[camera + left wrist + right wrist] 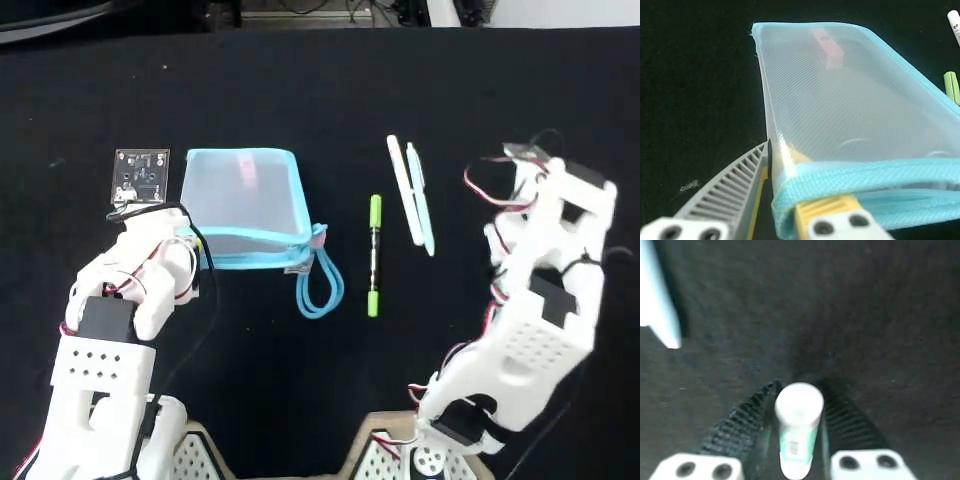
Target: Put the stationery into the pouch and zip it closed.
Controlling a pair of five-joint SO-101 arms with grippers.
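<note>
Pouch (pixel 240 200) is lying flat on the black counter (pixel 300 90), left of centre, see-through mesh with a light blue border, and its blue strap loop (pixel 320 285) is trailing off the near right corner. Something pink (pixel 827 45) is showing through the mesh up by the far edge, can't tell what it is. The left end effector (pixel 192 243) is sitting right at the pouch's near left corner, and in the left wrist view it's pinching that blue-edged corner: the grey ribbed finger (pixel 735 192) is pressing on the outside while the yellow one (pixel 825 207) is tucking under the edge. The right end effector (pixel 799 390) is hanging over bare counter on the right side, clamping a white stick (pixel 799 412) with a teal label between its fingers. Still lying out on the counter: a green pen (pixel 374 255) just right of the strap, then a white pen (pixel 404 190) and a light blue pen (pixel 421 198) side by side a bit further right, touching or very nearly. A small printed card (pixel 140 176) is sitting just left of the pouch's far corner
</note>
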